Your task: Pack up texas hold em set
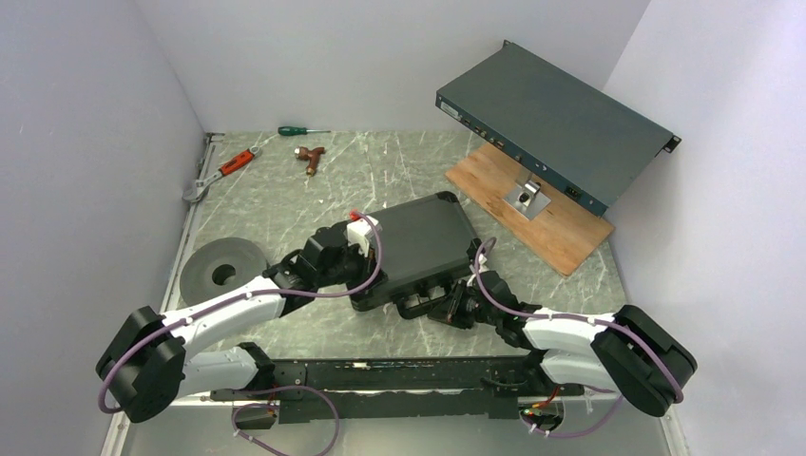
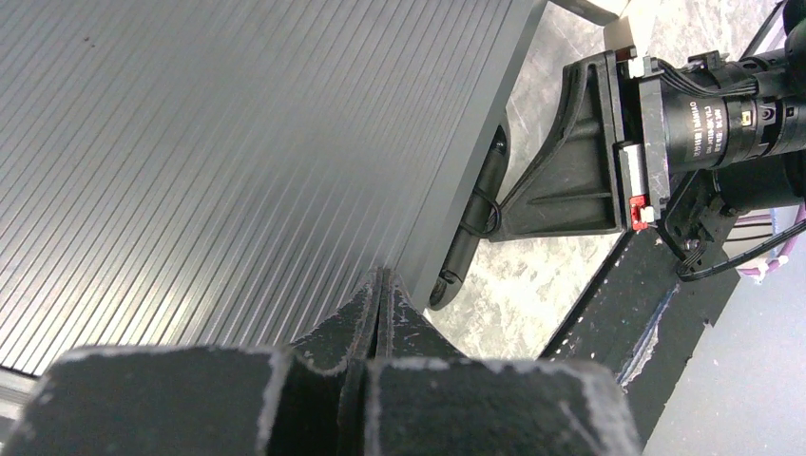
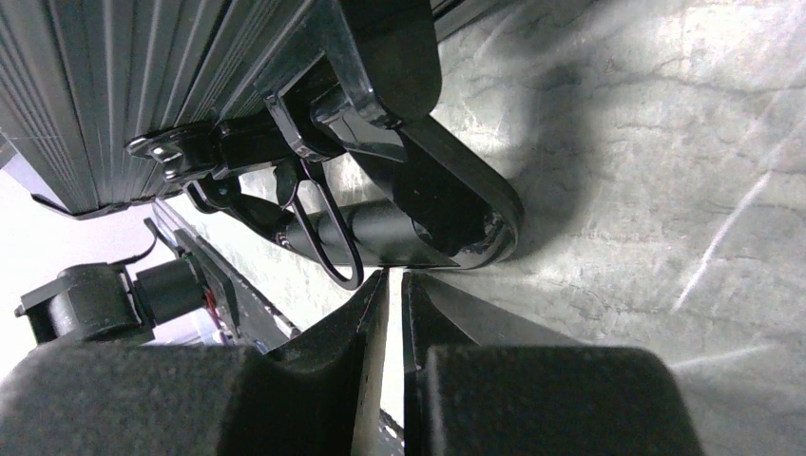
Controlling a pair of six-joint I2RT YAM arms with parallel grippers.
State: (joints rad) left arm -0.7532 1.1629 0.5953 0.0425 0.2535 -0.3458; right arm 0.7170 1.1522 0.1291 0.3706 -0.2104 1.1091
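The texas hold em set shows as a black ribbed hard case (image 1: 423, 237), lid down, lying flat mid-table. My left gripper (image 1: 373, 271) is shut, its tips (image 2: 380, 275) resting on the ribbed lid (image 2: 238, 142) near the front edge. The case's handle (image 2: 475, 228) hangs off that edge. My right gripper (image 1: 439, 306) is shut and holds nothing. It sits low on the table, its tips (image 3: 393, 277) just short of the handle (image 3: 428, 218). Beside them is a wire latch loop (image 3: 318, 233) under the case (image 3: 143, 85).
A grey-green rack box (image 1: 561, 123) leans on a wooden board (image 1: 546, 228) at the back right. A grey disc (image 1: 223, 266) lies left of the case. A wrench (image 1: 223, 171), screwdriver (image 1: 302, 130) and brown fitting (image 1: 310, 158) lie at the back left. A black rail (image 1: 380, 380) runs along the near edge.
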